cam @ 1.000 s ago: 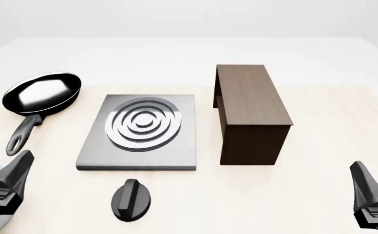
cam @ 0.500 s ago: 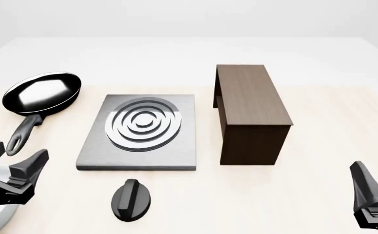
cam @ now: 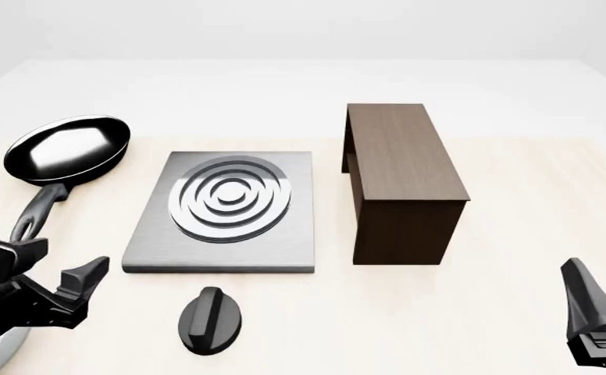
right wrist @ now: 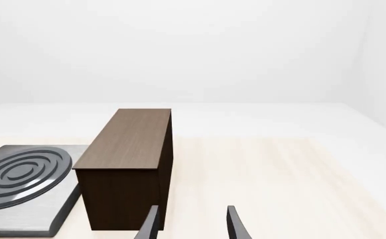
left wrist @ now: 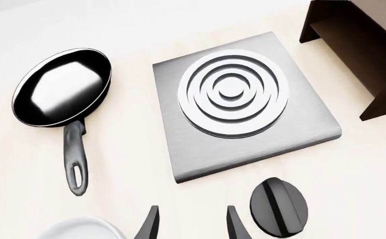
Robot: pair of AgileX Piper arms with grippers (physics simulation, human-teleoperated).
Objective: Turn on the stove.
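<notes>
A tabletop scene, described from the left edge to the right as the front camera shows it.

At the far left, a black frying pan (cam: 69,148) rests on the pale table (cam: 511,312), its handle pointing toward the near edge. Just below it hangs the left gripper (cam: 48,277), its fingers spread apart with nothing between them. A white rounded object (left wrist: 80,231) shows at the edge of the left wrist view; what it is cannot be told.

Next comes the stove (cam: 225,211), near the middle of the table. It is a flat, square slab of brushed grey metal with raised silver rings set one inside another. Nothing sits on it. Just in front of its near edge, apart from the slab, lies the knob (cam: 212,320), small, black, round, with a raised ridge across its top. In the left wrist view the knob (left wrist: 279,206) sits off to one side of the open fingertips, not between them.

To the right of the stove stands a dark brown wooden cabinet (cam: 402,180).

At the far right, low in the frame, is the right gripper (cam: 593,316), fingers spread and empty, well apart from everything.

The task appears barely begun: no gripper touches the knob. Reaching it, gripping it and turning it all seem left to do.
</notes>
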